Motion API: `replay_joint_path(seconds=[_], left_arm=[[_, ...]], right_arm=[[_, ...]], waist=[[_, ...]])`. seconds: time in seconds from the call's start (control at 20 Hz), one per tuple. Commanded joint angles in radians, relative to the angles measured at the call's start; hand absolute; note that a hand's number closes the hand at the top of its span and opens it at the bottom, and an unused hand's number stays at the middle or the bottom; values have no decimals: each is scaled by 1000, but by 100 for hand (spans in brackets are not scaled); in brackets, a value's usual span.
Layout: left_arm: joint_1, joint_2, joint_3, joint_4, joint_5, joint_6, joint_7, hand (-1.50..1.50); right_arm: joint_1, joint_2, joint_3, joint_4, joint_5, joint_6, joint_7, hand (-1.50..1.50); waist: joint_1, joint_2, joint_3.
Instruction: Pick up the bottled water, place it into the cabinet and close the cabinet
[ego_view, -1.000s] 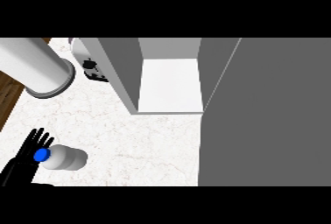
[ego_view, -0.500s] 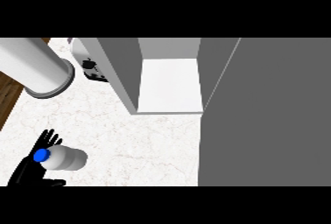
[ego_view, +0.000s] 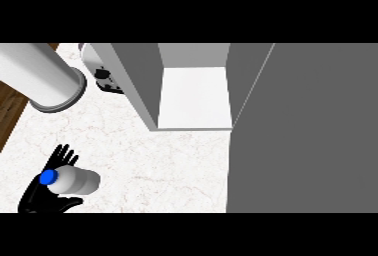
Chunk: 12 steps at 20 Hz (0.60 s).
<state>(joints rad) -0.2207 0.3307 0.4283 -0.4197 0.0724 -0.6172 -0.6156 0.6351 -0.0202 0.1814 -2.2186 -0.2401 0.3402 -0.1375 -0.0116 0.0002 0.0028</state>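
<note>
The bottled water (ego_view: 76, 181) is a pale bottle with a blue cap (ego_view: 49, 176), standing on the marble counter (ego_view: 162, 160) at the lower left. My left hand (ego_view: 44, 200) cups it: straight spread fingers (ego_view: 63, 155) rise behind the bottle and the thumb lies in front of it, below. The cabinet (ego_view: 196, 95) stands open at the upper middle, showing a bare white shelf. Its big grey door (ego_view: 303, 130) fills the right side. My right hand does not show.
A large pale cylinder (ego_view: 40, 75) reaches in from the upper left corner. A small silver appliance with a dark knob (ego_view: 103, 80) stands beside the cabinet's left wall. Dark wood floor (ego_view: 11, 110) shows past the counter's left edge.
My left hand has slid to the right, from beside the bottle to around it, with the fingers now behind it. The bottle has barely shifted.
</note>
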Motion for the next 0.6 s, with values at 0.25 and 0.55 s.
replay_joint_path(seconds=[0.25,0.55], left_arm=[[-27,-77,-36,66,14,-137,-61,-150],[-75,-74,-24,70,67,-190,9,-150]], right_arm=[[-36,-24,-33,17,-36,9,25,-150],[-19,0,14,40,19,2,-5,-150]], waist=[[-5,4,-6],[-9,3,-6]])
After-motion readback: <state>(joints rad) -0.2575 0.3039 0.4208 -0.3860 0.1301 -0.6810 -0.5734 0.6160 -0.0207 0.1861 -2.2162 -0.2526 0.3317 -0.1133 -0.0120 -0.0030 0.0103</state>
